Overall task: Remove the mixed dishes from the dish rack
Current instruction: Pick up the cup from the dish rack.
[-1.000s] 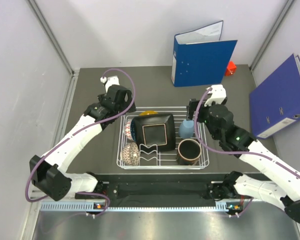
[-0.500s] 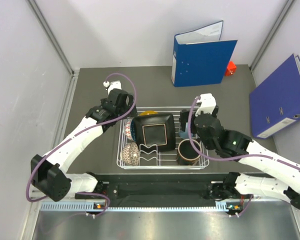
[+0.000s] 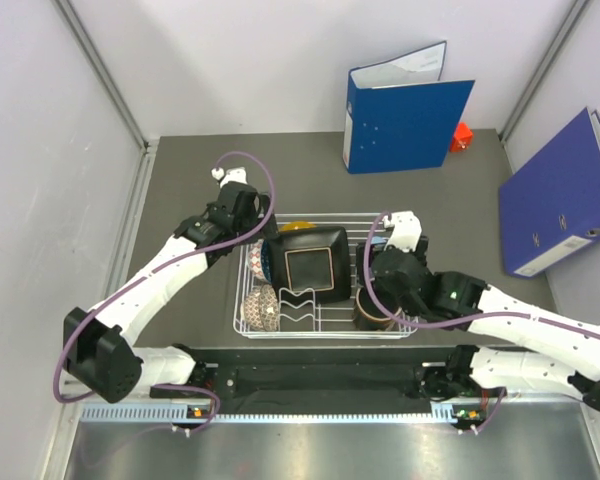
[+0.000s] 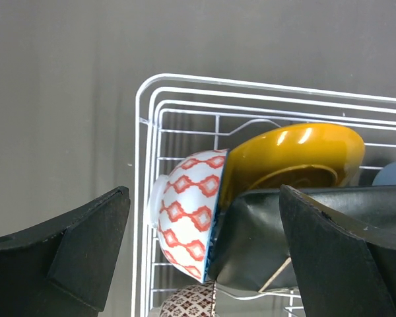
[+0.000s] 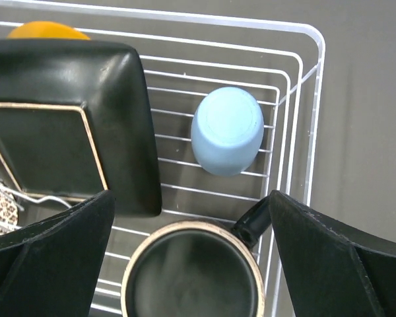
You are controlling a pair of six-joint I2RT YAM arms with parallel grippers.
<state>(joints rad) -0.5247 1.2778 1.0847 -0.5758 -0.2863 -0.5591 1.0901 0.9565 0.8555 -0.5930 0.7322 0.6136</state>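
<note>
The white wire dish rack holds the dishes. A black square plate leans in the middle, with a yellow dish behind it. My left gripper is open above the rack's far left corner. In its wrist view the gripper straddles a white bowl with red diamonds, the yellow dish and the plate. My right gripper is open over the rack's right side. In its wrist view the gripper hangs above the dark mug, just near of the light blue cup.
A brown-patterned bowl lies at the rack's near left. An upright blue binder and a small red block stand at the back. A second blue binder leans at the right. Grey walls close both sides.
My right gripper has moved nearer along the rack's right side, from over the blue cup to over the dark mug. My left gripper has edged closer to the rack's far left corner.
</note>
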